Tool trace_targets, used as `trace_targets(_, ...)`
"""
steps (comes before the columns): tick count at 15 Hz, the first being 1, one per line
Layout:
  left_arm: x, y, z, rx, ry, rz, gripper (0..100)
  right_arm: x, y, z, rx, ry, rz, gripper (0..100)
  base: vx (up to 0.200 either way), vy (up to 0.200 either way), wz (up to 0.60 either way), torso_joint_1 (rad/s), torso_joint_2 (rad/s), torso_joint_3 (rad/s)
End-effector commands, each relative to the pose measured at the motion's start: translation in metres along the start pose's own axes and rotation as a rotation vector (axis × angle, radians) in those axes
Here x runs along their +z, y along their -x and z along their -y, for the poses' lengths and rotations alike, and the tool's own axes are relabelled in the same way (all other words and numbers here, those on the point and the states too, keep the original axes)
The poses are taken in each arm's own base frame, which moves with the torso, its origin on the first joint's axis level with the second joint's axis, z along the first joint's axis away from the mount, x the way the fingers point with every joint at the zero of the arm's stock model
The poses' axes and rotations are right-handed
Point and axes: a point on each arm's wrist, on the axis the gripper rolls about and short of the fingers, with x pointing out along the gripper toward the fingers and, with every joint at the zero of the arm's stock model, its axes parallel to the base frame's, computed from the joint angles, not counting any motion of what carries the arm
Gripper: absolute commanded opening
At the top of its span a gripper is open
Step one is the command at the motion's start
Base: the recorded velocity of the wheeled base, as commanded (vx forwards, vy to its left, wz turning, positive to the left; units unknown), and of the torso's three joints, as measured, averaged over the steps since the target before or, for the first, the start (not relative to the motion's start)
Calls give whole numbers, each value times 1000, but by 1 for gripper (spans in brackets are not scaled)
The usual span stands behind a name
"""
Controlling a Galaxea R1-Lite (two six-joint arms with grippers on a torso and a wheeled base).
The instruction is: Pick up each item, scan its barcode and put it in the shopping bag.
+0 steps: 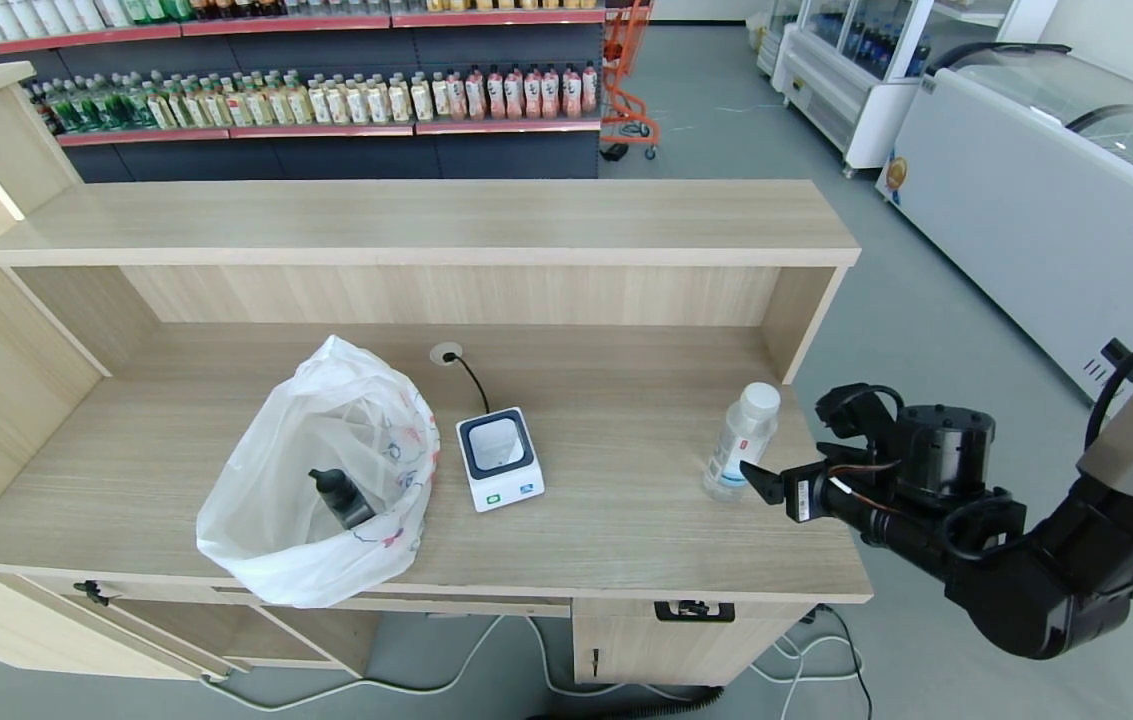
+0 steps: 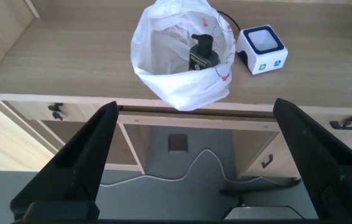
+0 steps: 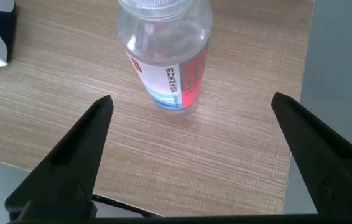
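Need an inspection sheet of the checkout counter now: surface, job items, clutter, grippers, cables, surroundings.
Surface: wooden counter with raised back ledge.
Job's things: bag open, black bottle inside; scanner beside it; clear bottle upright near the right end.
Clutter: nothing seen.
Grippers: right gripper open, facing the clear bottle, not touching; left gripper open, before the counter's front edge.
Cables: scanner cable runs to a hole in the counter; loose cables on the floor below.
Surroundings: drink shelves behind, freezers to the right.

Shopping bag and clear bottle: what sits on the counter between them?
The barcode scanner, in the head view: close beside the shopping bag, with bare counter from it to the clear bottle.
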Motion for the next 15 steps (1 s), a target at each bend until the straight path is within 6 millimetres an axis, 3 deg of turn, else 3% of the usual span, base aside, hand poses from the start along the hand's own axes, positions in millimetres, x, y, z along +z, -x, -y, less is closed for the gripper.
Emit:
trace_targets(1, 0, 0, 0, 0, -1, 0, 100, -4, -8, -1, 2, 8, -2, 100, 0, 0, 0, 0, 0, 0)
trace_targets(15, 0, 0, 0, 0, 1, 0, 100, -7, -47, -12, 27, 35, 39, 100, 0, 0, 0, 0, 0, 0)
